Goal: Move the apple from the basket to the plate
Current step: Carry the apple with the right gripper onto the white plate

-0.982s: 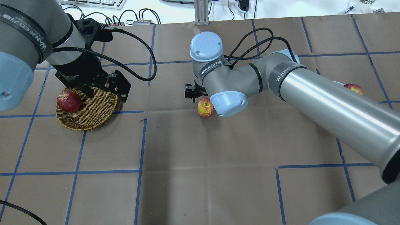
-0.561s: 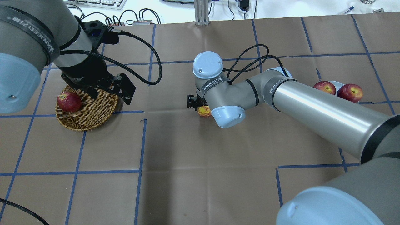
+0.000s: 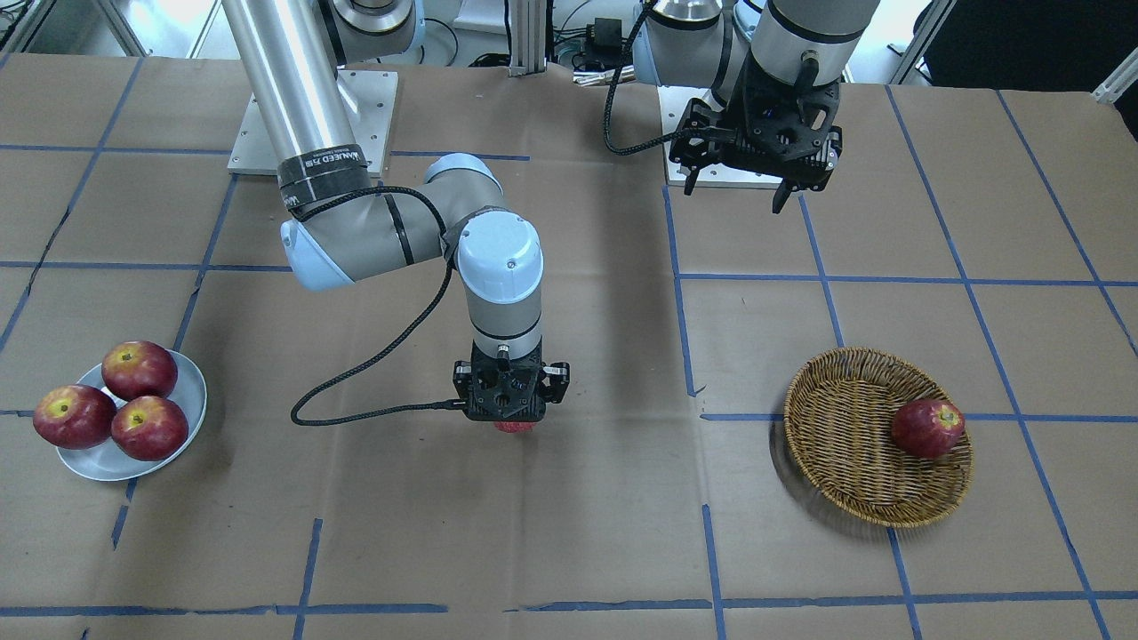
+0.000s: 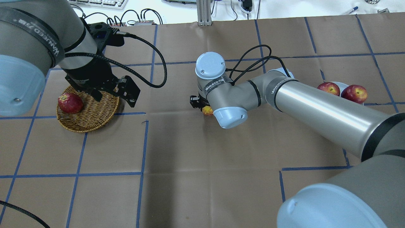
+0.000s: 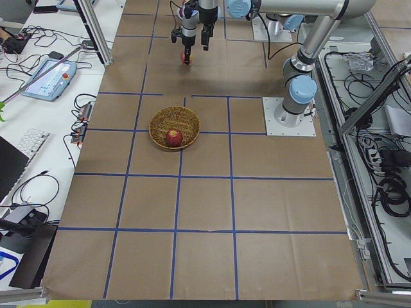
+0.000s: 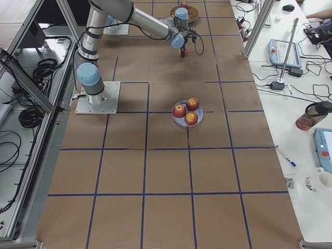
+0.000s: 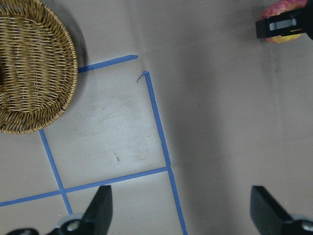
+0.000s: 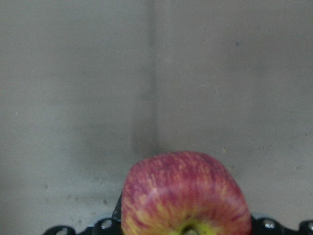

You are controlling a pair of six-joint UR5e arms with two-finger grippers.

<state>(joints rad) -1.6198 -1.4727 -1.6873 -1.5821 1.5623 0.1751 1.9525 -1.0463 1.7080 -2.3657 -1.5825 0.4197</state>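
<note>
The pinkish-red streaked apple [image 4: 208, 110] sits at the table's middle, far from both the basket and the plate. My right gripper [image 3: 508, 418] stands straight over it and is shut on it. The apple fills the bottom of the right wrist view [image 8: 186, 196] and shows as a sliver in the front view [image 3: 514, 427]. The wicker basket [image 4: 91, 122] holds one dark red apple [image 4: 70, 103]. My left gripper [image 4: 114, 95] hangs open and empty, raised beside the basket; its fingertips [image 7: 100, 205] stand wide apart. The grey-blue plate [image 3: 188, 391] lies far on my right.
Three dark red apples [image 3: 138, 369] lie on the plate. The basket's edge also shows in the left wrist view [image 7: 29, 73]. The table is covered in brown paper with blue tape lines. Both arm bases stand at the table's robot side.
My right gripper has come down over the apple, which now shows only as a sliver under the wrist. My left arm has drifted a little to the right near the basket.
</note>
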